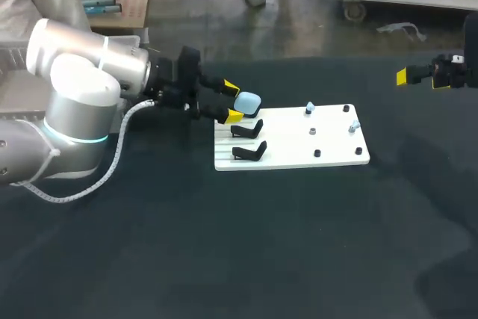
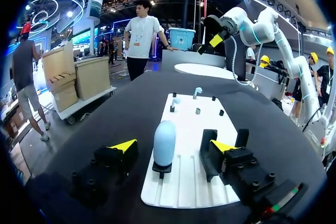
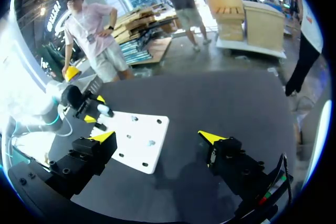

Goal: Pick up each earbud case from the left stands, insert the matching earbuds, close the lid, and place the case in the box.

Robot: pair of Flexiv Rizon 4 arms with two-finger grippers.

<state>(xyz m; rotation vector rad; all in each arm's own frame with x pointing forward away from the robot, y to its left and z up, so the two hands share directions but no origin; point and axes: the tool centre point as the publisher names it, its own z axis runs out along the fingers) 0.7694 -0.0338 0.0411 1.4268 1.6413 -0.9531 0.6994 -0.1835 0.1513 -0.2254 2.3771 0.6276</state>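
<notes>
My left fingers straddle the blue earbud case, wide open, not touching. My right fingers hang open, empty.

- The left arm is made of fat, rounded silver-grey shells, smooth and glossy like bent pipe.
- A thin glowing teal ring runs round one of its joints.
- A pale ribbed hose loops outside the shell to the black wrist block.
- The right arm has the same pale, rounded casing.
- The left claw is matt black, with two angular fingers capped by bright yellow wedge tips and round black screw heads sunk into the mounts.
- The right claw matches it in its chunky black blocks and yellow wedges.
- A small red-and-green strip marks its housing.
</notes>
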